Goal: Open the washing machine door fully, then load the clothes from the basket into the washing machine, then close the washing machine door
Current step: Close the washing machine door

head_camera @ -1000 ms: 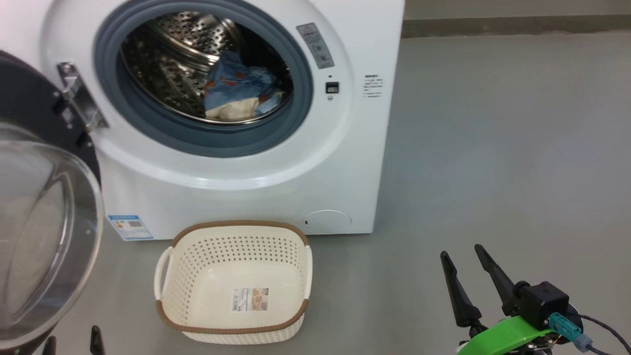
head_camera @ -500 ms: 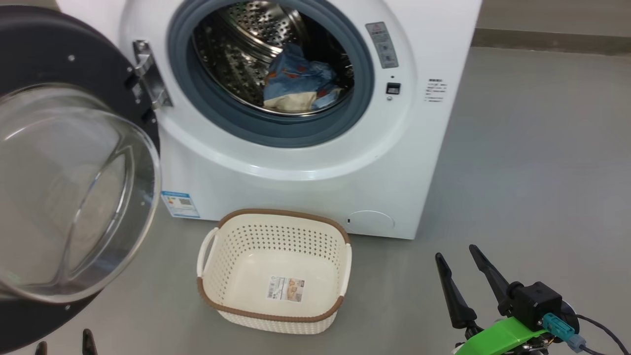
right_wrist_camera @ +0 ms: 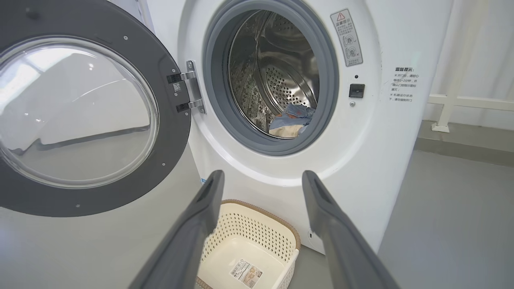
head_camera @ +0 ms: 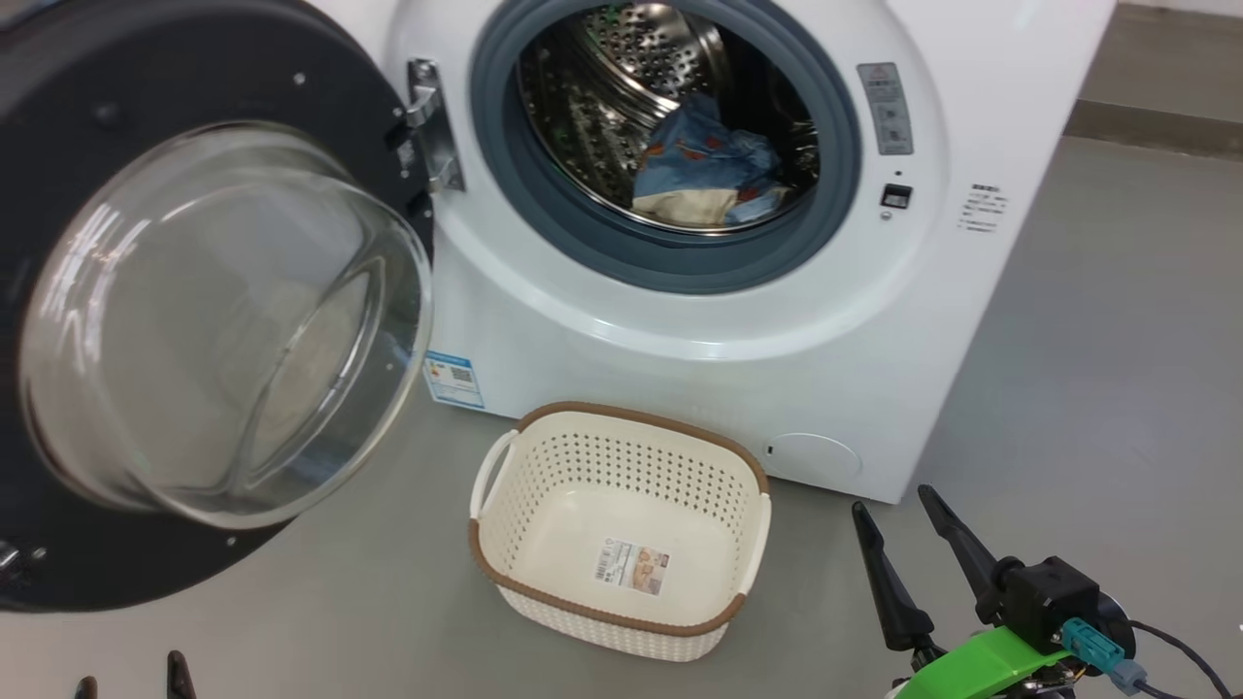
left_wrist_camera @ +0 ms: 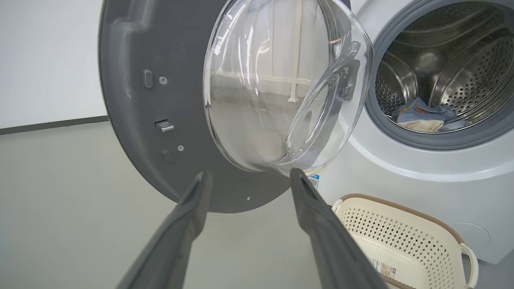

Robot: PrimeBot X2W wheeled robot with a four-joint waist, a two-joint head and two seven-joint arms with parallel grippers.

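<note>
Already the clothes lay inside the steel drum of the washing machine. They were a crumpled light blue bundle with orange-brown print and a cream patch, sitting low behind the grey rubber ring. The basket stood on the floor just before the machine, with only a barcode sticker on its bottom, so loading looked finished.

The washing machine door hung wide on its metal hinge at the machine's left. Its dark inner frame and bulging clear glass bowl were turned toward the robot, and closing it appeared to be what was left.

The left gripper pointed at the door's lower part, fingers spread wide and holding nothing, probably placed there to push the door. The right gripper, equally wide and empty, hung low beside the basket, clear of the door's swing.
</note>
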